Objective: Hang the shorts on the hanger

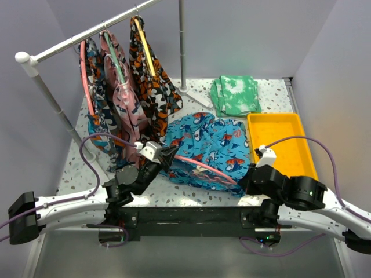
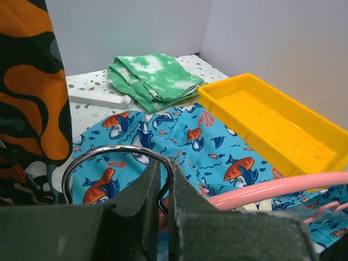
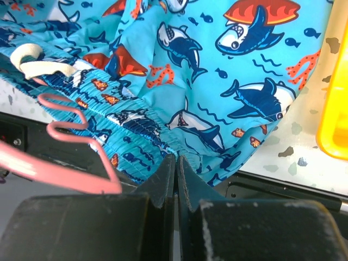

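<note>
Left claw [image 2: 165, 173]: clamped on the metal hook of the hanger [image 2: 283, 185].
Right claw [image 3: 175, 163]: closed at the waistband; whether it pinches cloth is unclear.
Shorts [image 1: 214, 142]: spread near the front edge of the worktop [image 1: 191, 192], hanger held up over them.
Next move: probably hold the hook steady and slide the hanger's end inside the waistband.

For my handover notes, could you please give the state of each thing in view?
shorts: lying crumpled, unhung.
pink hanger: held up over shorts.
left gripper: shut on hanger's metal hook.
right gripper: shut, at shorts' waistband.
yellow tray: empty.
green tie-dye cloth: folded.
</note>
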